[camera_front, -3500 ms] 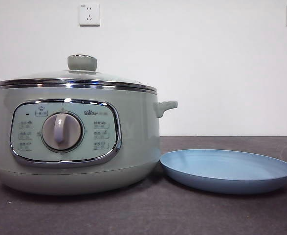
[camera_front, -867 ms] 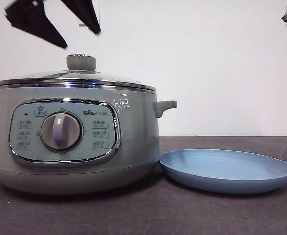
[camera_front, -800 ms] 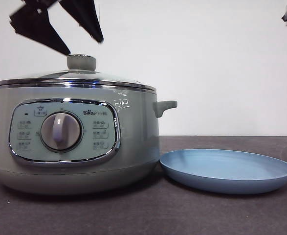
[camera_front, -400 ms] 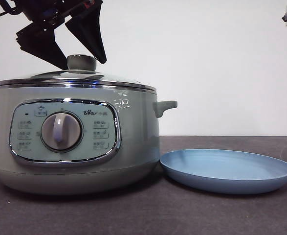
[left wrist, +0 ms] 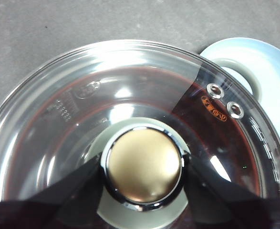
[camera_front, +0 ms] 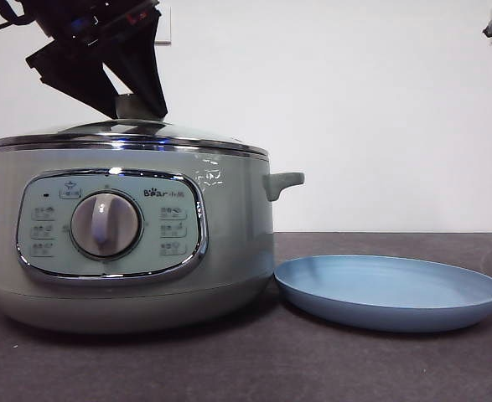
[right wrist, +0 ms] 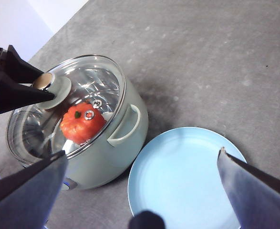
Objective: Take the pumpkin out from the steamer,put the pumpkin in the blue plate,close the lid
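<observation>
Grey table, left hand straddling lid knob, seemingly touching

Item count: one steamer, fitted with one lid carrying one knob. One pumpkin — visible through the glass. One blue plate. Two side handles on the pot, one control dial. Two grippers — left gripper, right gripper. Two wall sockets.
</observation>
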Available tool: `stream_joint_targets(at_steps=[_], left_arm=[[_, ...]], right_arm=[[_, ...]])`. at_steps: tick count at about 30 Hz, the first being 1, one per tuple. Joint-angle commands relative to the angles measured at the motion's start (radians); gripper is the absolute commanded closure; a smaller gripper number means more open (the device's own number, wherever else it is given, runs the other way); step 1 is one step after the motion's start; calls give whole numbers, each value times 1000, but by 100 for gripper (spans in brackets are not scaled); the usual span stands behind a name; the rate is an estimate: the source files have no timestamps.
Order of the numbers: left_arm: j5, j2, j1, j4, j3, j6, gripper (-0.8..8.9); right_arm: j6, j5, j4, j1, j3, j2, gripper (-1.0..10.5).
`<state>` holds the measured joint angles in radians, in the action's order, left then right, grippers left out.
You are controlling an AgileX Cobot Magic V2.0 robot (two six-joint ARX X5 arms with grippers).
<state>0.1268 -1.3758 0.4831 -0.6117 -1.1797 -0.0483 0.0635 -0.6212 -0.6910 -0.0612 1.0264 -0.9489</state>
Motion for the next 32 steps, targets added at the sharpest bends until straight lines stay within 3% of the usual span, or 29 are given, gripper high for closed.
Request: stream_joint_targets(at_steps=[1,13,20,28,32], left_arm=[[5,-10,3,2,0,-10,821],[-1,30,2,61,-19,-8,822],[-51,129,2,63,-68,-8,822],[-156,286,2,57,-104,-8,822],[-227,373,2,37,-104,-8,822]], right_arm=[[-6,-2,2,-2,3,0,349],[-48,-9,13,-3,3,0,349],[-85,-8,88,-57,3,-5,350],[-119,8,198,-222,8,-83,348],[-120,97,202,-342,41,-167,346]])
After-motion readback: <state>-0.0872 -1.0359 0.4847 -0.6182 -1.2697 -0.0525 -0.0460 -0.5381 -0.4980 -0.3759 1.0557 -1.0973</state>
